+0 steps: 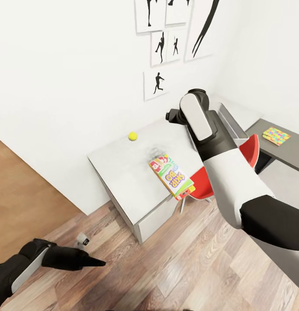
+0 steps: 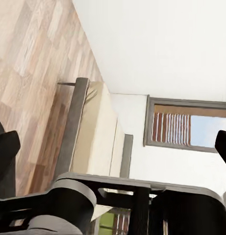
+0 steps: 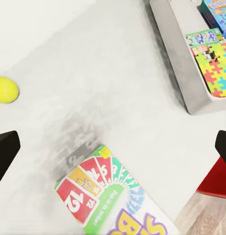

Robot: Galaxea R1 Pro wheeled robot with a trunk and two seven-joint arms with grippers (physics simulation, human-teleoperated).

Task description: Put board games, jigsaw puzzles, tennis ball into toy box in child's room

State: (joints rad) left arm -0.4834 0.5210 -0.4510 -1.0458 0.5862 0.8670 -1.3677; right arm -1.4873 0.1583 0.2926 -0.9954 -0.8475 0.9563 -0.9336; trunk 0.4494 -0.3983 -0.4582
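Partly done, I'd judge: pale grey plastic toy box [image 3: 184,73] on the mottled grey-white desk [image 1: 123,172] already holds one jigsaw square [image 3: 218,68] & a blue box. Left: white SKIP-BO box [image 1: 172,175] at desk edge, yellow-green tennis ball [image 1: 132,136] near wall, 2nd puzzle [image 1: 276,135] on dark cabinet. Right tool [image 3: 113,147] released above desk; left tool [image 1: 95,261] low over floor, grip state can't tell.

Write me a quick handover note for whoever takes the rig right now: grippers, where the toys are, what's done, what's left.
Right gripper: open, empty, hovering over the table.
Left gripper: low over the floor, away from the table, looks empty; open or shut is unclear.
Done: toy box already holds a jigsaw puzzle, a blue game box and another printed item.
Left: Skip-Bo board game at the table's front edge near the red chair; tennis ball near the wall; a second jigsaw puzzle on the grey surface to the right.
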